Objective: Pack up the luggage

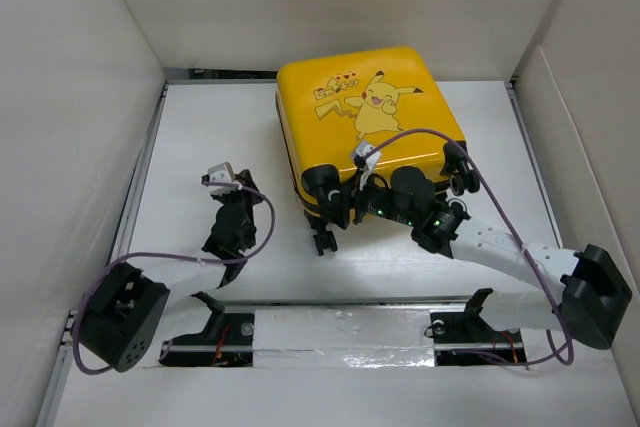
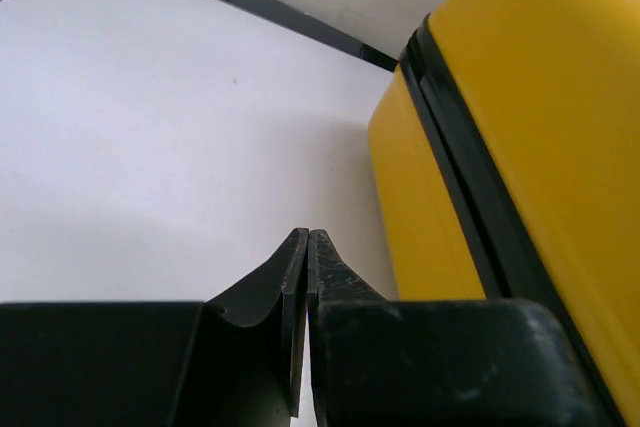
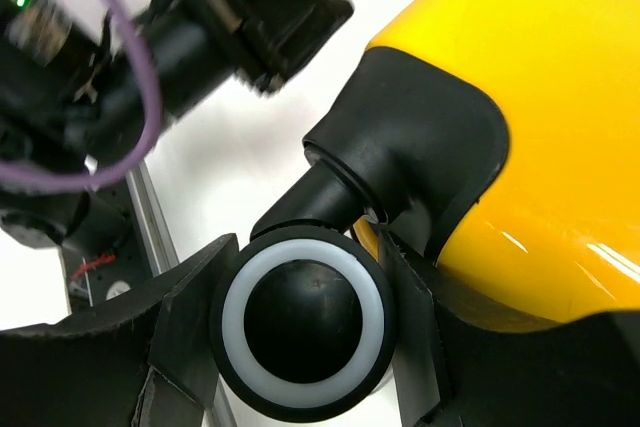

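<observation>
- The left gripper (image 2: 307, 239) has its jaws pressed together with nothing between them. It is well above the bare white table (image 1: 215, 127), pointing away from the bases. It is left of the luggage (image 1: 370, 107) and not touching it.
- The right gripper (image 3: 300, 277) reaches in from the right to the luggage's near edge. Its fingers (image 3: 190, 332) are closed on either side of a black wheel (image 3: 303, 332) with a white ring.
- The luggage lies flat at the far middle of the table, closed, with the Pikachu face up. Its wheels point toward the arms and its far edge is close to the back wall (image 1: 330, 7).
- In the left wrist view the black seam between the yellow shells is shut.
</observation>
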You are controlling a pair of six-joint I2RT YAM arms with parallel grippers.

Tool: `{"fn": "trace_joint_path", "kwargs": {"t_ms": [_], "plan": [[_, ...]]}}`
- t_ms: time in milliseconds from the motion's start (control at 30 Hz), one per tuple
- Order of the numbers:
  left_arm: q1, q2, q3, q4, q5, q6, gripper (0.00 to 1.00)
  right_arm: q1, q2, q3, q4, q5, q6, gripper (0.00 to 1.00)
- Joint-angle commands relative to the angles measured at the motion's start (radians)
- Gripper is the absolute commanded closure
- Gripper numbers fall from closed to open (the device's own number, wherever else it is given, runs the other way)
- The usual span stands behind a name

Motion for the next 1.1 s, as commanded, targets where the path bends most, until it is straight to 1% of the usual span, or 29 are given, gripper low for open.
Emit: {"fn": "trace_joint_path", "kwargs": {"t_ms": [0, 33, 100, 200, 267, 300, 367, 400, 433, 467, 500, 533, 567, 600, 633, 700, 767, 800, 933, 1000, 1067], "plan": [[0.048, 0.058, 0.103, 0.042, 0.142, -0.020, 1.00, 0.025, -0.089, -0.001, 0.094, -0.024, 0.006, 1.00], [0.049, 0.104, 0.145, 0.043, 0.153, -0.020, 1.00, 0.025, -0.093, -0.008, 0.086, -0.018, 0.003, 1.00], [0.049, 0.135, 0.173, 0.046, 0.170, -0.023, 1.00, 0.034, -0.089, -0.013, 0.072, -0.016, -0.002, 1.00], [0.049, 0.143, 0.164, 0.063, 0.242, -0.069, 1.00, 0.034, -0.073, -0.010, 0.066, -0.024, -0.009, 1.00], [0.049, 0.099, 0.123, 0.060, 0.375, -0.097, 1.00, 0.034, -0.070, -0.011, 0.072, -0.007, -0.008, 1.00], [0.049, 0.059, 0.108, 0.046, 0.474, -0.096, 1.00, 0.034, -0.070, -0.001, 0.065, 0.002, -0.008, 1.00], [0.013, 0.010, 0.058, -0.005, 0.487, -0.124, 1.00, 0.022, -0.073, 0.009, 0.046, 0.004, -0.018, 1.00], [0.004, -0.018, 0.040, -0.061, 0.483, -0.137, 1.00, 0.011, -0.073, 0.018, 0.042, 0.005, -0.020, 1.00], [0.004, -0.077, -0.009, -0.078, 0.486, -0.155, 1.00, 0.000, -0.073, 0.021, 0.037, 0.002, -0.023, 1.00], [0.004, -0.105, -0.038, -0.074, 0.503, -0.190, 0.94, -0.009, -0.070, 0.021, 0.037, -0.001, -0.023, 1.00], [0.004, -0.134, -0.066, -0.068, 0.520, -0.201, 0.86, -0.009, -0.067, 0.024, 0.037, -0.007, -0.023, 1.00], [0.004, -0.188, -0.102, -0.092, 0.562, -0.211, 0.85, -0.021, -0.066, 0.025, 0.042, -0.022, -0.023, 1.00], [0.004, -0.213, -0.110, -0.115, 0.587, -0.212, 0.84, -0.032, -0.063, 0.024, 0.043, -0.027, -0.025, 1.00], [0.004, -0.234, -0.118, -0.158, 0.604, -0.214, 0.80, -0.032, -0.057, 0.024, 0.046, -0.033, -0.023, 1.00], [0.004, -0.262, -0.126, -0.164, 0.639, -0.209, 0.79, -0.043, -0.055, 0.024, 0.051, -0.045, -0.022, 1.00], [0.004, -0.273, -0.129, -0.186, 0.670, -0.197, 0.78, -0.052, -0.050, 0.025, 0.055, -0.051, -0.020, 1.00], [0.004, -0.254, -0.121, -0.168, 0.721, -0.177, 0.77, -0.052, -0.047, 0.030, 0.057, -0.059, -0.022, 1.00], [-0.005, -0.238, -0.114, -0.160, 0.734, -0.169, 0.73, -0.052, -0.046, 0.030, 0.056, -0.061, -0.022, 1.00], [-0.005, -0.085, -0.052, -0.103, 0.822, -0.123, 0.66, -0.061, -0.047, 0.030, 0.057, -0.073, -0.023, 1.00], [-0.005, -0.041, -0.040, -0.074, 0.823, -0.112, 0.63, -0.070, -0.050, 0.025, 0.059, -0.079, -0.023, 1.00], [-0.005, 0.006, -0.023, -0.057, 0.826, -0.105, 0.63, -0.070, -0.053, 0.024, 0.062, -0.084, -0.023, 1.00]]}}
